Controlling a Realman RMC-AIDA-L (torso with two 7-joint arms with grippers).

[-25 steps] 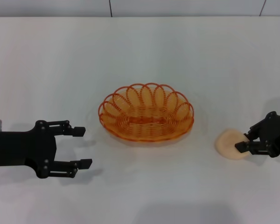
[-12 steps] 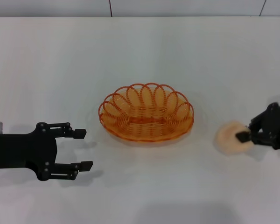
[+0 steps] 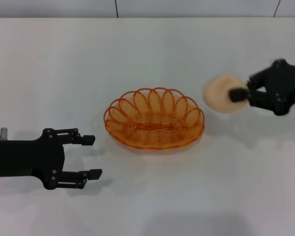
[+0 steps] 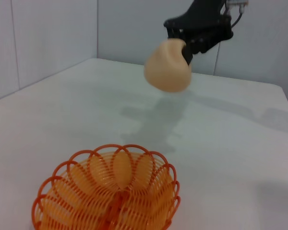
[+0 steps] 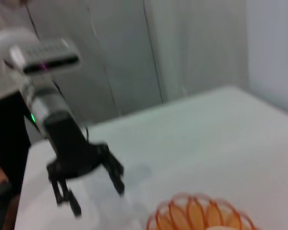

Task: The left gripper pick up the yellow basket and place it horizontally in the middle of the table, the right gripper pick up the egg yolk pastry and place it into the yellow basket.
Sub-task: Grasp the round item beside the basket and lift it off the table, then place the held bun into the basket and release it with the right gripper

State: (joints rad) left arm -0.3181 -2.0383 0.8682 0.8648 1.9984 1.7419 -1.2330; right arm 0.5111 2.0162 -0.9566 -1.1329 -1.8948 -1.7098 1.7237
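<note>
So the yellow basket (image 3: 154, 119) sits upright around the middle of the table (image 3: 147, 59), long axis running left to right, open side up. Nothing in it that I can see.

Over on the right, the right gripper (image 3: 240, 94) is pinching the egg yolk pastry (image 3: 222, 93) by its right edge, fingers closed on it. In the left wrist view the pastry (image 4: 168, 66) hangs clear above the tabletop with its shadow below, so it's lifted, not resting. It's just off the basket's far right rim, not over the bowl. It's blurry in the head view, so I can't make out which way its dome faces. The right arm is cut off by the picture's right edge.

The left gripper (image 3: 90, 156) is near the left side, low over the table, fingers spread wide and holding nothing, pointing right toward the basket but well apart from it. The right wrist view shows it (image 5: 91, 189) too, blurred, with only the basket's far rim (image 5: 201, 215) poking into view
</note>
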